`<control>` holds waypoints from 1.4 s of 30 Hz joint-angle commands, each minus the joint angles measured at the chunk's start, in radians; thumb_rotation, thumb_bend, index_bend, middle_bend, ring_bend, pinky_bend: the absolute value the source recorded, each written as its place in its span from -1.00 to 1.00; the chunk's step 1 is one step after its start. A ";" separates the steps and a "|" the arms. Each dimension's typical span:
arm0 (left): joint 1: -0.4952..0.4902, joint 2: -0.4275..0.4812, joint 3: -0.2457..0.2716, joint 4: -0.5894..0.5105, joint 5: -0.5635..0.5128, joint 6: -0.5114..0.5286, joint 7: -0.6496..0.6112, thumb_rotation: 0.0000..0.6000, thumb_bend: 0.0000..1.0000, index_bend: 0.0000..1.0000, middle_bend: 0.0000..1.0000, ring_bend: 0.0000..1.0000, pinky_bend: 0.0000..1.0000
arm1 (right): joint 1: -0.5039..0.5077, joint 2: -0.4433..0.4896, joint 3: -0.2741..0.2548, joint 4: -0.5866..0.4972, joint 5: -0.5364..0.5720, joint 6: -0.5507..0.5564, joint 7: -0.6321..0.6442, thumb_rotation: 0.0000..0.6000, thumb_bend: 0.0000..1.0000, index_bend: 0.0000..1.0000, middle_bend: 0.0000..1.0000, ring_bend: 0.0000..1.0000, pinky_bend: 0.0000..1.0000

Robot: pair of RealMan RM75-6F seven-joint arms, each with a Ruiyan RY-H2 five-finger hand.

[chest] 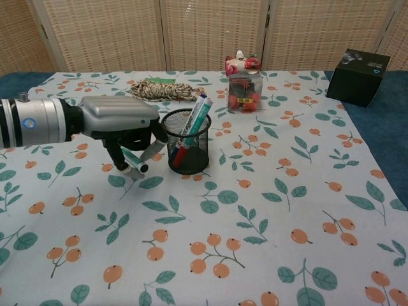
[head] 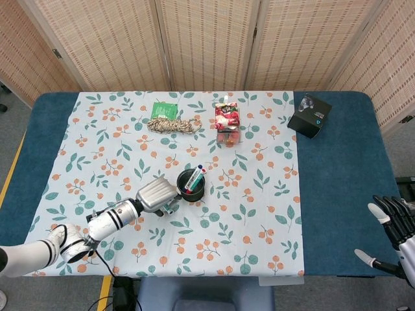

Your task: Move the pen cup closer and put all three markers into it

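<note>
Left hand [chest: 124,131] grips the third marker [chest: 135,160] just left of the pen cup [chest: 186,148], which holds two; tip it upright over the rim before release; right hand [head: 395,223] idle, fingers spread.

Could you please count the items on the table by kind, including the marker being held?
Markers: 3, two in the cup, one in the left hand
Pen cup: 1
Rope bundle: 1
Snack packet: 1
Black box: 1
Green packet: 1
Total: 8
</note>
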 commanded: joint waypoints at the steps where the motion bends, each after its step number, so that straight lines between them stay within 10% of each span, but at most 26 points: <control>1: 0.060 0.136 -0.044 -0.176 -0.068 0.079 0.003 1.00 -0.39 0.40 0.99 0.90 0.88 | 0.004 0.000 -0.001 -0.003 -0.001 -0.007 -0.003 1.00 -0.90 -1.00 -1.00 -1.00 -1.00; 15: 0.130 0.372 -0.194 -0.583 -0.313 0.112 -0.110 1.00 -0.35 0.40 0.99 0.90 0.90 | 0.035 0.007 0.006 -0.019 0.023 -0.068 0.017 1.00 -0.90 -1.00 -1.00 -1.00 -1.00; 42: -0.026 0.065 -0.390 -0.364 -0.617 -0.115 -0.249 1.00 -0.35 0.41 0.99 0.90 0.90 | 0.021 0.016 0.022 0.013 0.058 -0.036 0.092 1.00 -0.90 -1.00 -1.00 -1.00 -1.00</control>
